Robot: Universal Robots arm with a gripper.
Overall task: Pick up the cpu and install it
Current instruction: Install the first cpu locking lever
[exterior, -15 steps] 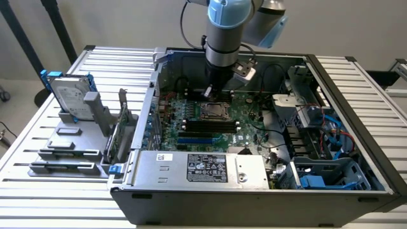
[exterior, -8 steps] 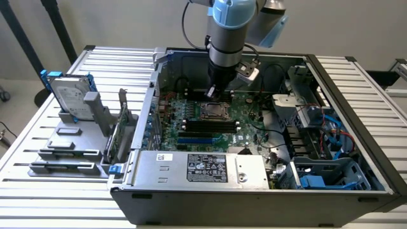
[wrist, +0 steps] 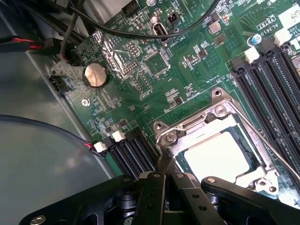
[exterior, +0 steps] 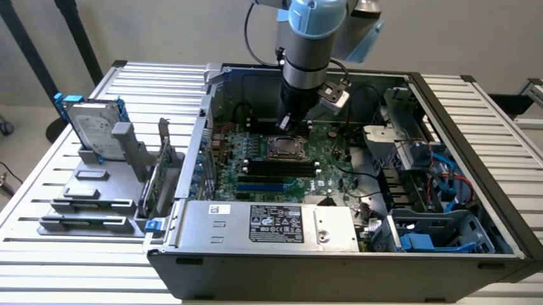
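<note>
In the exterior view the gripper (exterior: 287,124) hangs at frame centre, just above the socket (exterior: 283,148). The cpu (wrist: 216,153) lies inside the socket frame (wrist: 220,112). The fingers (wrist: 165,187) are pressed together and hold nothing.

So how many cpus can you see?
1. The cpu lies inside the socket frame on the motherboard, right beside the gripper. Another could be hidden elsewhere in the case.
</note>
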